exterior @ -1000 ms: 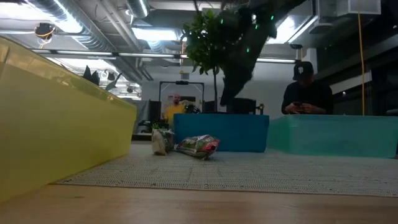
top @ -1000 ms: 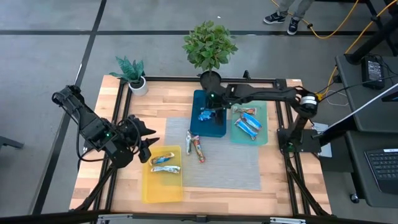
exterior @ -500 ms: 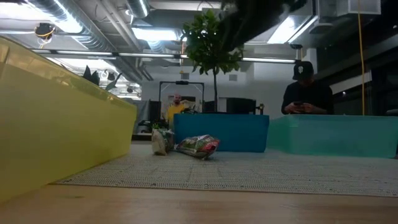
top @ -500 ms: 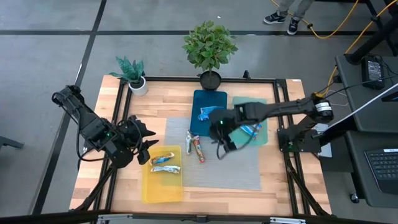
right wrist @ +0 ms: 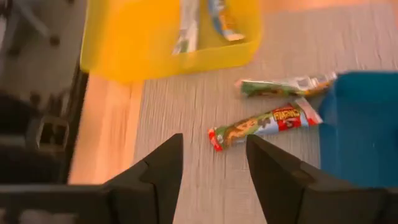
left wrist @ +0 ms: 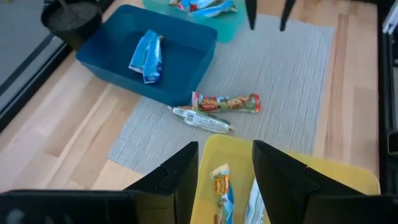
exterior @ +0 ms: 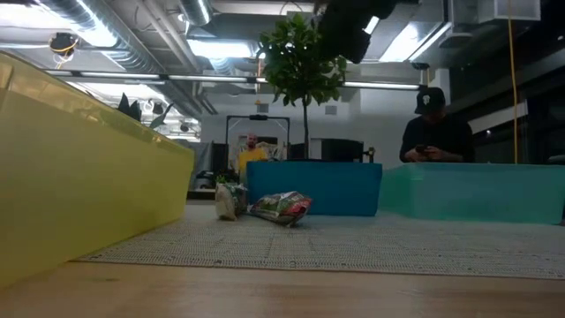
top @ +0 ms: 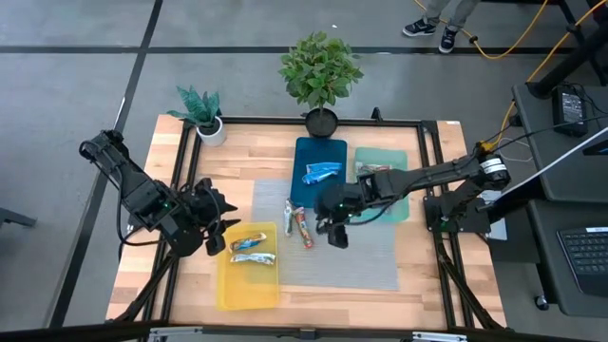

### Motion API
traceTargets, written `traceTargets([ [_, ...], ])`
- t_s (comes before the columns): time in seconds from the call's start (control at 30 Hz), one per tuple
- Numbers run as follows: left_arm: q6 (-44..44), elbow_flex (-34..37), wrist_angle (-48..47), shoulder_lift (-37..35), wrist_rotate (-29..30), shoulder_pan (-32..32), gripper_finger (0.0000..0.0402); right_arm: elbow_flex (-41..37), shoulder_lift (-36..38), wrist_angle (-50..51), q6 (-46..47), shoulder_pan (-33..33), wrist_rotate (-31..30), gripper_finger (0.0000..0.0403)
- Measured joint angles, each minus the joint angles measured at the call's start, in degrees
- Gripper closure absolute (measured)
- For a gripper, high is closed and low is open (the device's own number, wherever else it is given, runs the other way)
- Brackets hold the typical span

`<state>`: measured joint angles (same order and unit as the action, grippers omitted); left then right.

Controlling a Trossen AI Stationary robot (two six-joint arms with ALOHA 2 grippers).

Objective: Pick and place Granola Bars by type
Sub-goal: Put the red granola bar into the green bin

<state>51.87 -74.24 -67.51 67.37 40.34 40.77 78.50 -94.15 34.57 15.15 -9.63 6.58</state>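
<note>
Risk lay in the right gripper [top: 334, 235] (fingers apart, empty, above the mat [top: 366, 256]) nudging rather than pinching the two loose bars [top: 298, 224] lying just beside the blue tray [top: 318, 189], touching each other

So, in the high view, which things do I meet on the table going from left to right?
Left gripper → yellow tray → two loose bars on the mat → right gripper → teal tray.
</note>
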Motion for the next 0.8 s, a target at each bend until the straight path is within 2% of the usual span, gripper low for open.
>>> traceTargets([
  [0.23,-3.08,0.00,0.00,0.00,-3.64,0.00,0.0257,0.07,-1.73,-0.91,12.40,0.00,-1.02,0.0153],
  [0.43,-3.18,0.00,0.00,0.00,-4.42,0.07,0.0257,0.04,-6.69,-3.17,20.92,-0.15,-1.37,0.0095],
  [0.67,-3.13,0.00,0.02,0.00,-4.42,0.07,0.0258,-0.02,-12.70,-3.42,31.73,-0.15,-8.04,0.0087],
  [0.8,-3.14,0.02,0.11,0.00,-4.42,0.07,0.0256,-0.02,-15.11,-4.98,34.12,-0.13,-9.13,0.0093],
])
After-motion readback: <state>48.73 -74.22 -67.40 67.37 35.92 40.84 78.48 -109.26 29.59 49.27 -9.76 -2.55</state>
